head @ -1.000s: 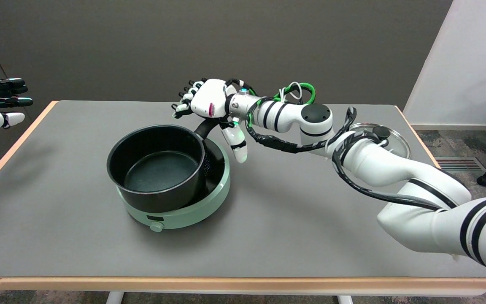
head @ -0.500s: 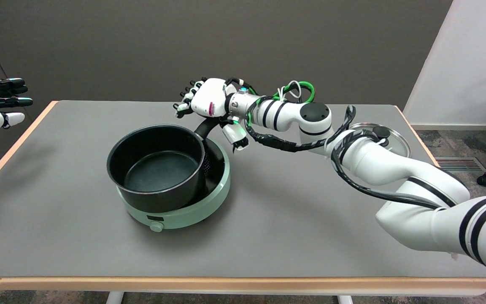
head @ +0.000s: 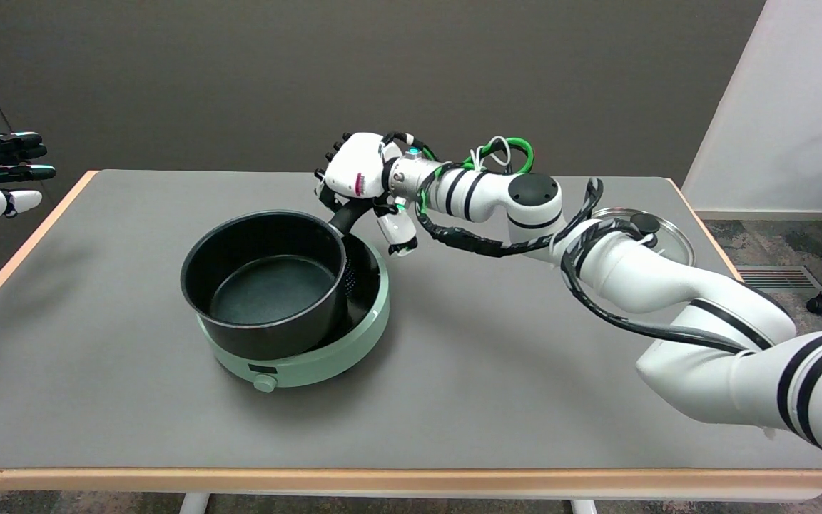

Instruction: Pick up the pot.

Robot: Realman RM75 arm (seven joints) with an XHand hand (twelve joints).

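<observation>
Fingers (head: 331, 187) of my right hand (head: 354, 175) curl round the pot (head: 268, 282) handle (head: 348, 215) (rigid, probably heavy): I'd grip firmly.

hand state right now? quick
Right hand: fingers curled around the pot handle, holding it. Pot sits on the green burner, not yet lifted.

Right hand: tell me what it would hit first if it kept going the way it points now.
The right hand points leftward and down over the pot's handle. Going straight on, it would likely meet that handle first, then the pot rim; depth is unclear from this single view.
</observation>
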